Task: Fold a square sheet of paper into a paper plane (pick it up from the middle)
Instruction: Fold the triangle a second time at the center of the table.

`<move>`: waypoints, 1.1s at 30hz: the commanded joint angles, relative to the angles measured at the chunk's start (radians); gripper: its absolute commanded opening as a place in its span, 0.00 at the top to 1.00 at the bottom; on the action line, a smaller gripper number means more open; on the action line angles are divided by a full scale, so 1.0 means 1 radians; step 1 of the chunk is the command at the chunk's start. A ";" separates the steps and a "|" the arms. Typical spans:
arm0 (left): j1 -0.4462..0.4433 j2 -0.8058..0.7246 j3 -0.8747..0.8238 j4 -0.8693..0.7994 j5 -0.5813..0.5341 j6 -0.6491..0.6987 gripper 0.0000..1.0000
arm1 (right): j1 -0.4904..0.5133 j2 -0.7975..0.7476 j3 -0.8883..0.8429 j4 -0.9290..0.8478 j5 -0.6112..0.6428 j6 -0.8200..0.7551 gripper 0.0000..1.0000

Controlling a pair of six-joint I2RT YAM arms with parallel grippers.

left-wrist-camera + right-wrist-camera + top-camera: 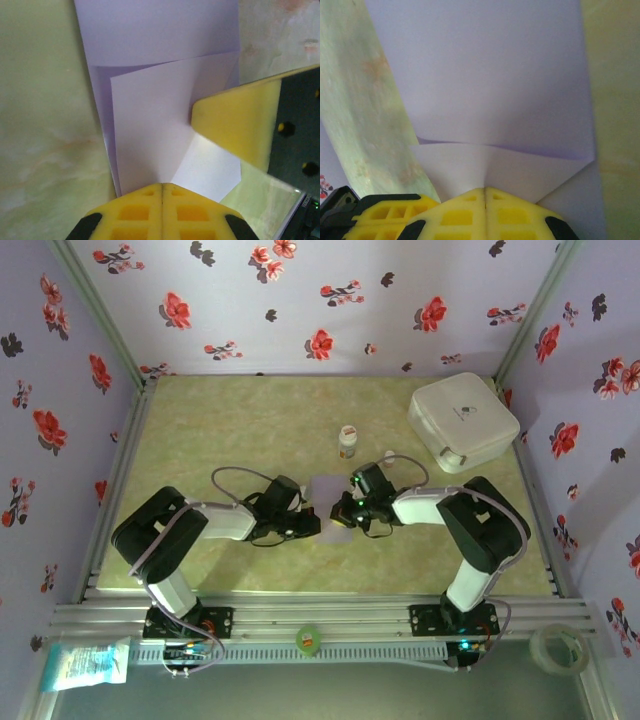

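The square sheet of paper (pixel 326 490) is pale lilac and lies partly folded on the green table between both arms. In the left wrist view the paper (pixel 150 125) shows overlapping flaps and a slanting crease. My left gripper (pixel 162 186) is shut, its tips set against the near edge of a flap; from above the left gripper (pixel 312 527) is at the sheet's lower left. My right gripper (pixel 485 189) is shut too, its tips at the foot of a crease in the paper (pixel 485 75). From above the right gripper (pixel 343 512) is at the sheet's right. No finished paper plane shape shows.
A white rounded box (pixel 463 420) stands at the back right. A small bottle (pixel 347 441) stands just behind the paper. A green roll (pixel 308 639) and a tape roll (pixel 557 648) sit on the front rail. Flowered walls close in three sides.
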 commanded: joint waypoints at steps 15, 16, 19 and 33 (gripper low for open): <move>-0.005 -0.003 -0.033 -0.106 -0.032 -0.008 1.00 | -0.143 -0.040 0.017 -0.061 0.104 -0.027 0.99; -0.005 -0.013 -0.026 -0.112 -0.031 -0.010 1.00 | -0.144 -0.059 0.020 -0.088 0.120 -0.033 0.98; -0.006 -0.044 0.010 -0.139 -0.033 -0.006 1.00 | -0.144 -0.111 0.026 -0.136 0.120 -0.043 0.98; 0.037 -0.010 0.236 -0.292 -0.018 0.132 0.95 | -0.038 -0.295 -0.042 -0.294 0.141 0.000 0.89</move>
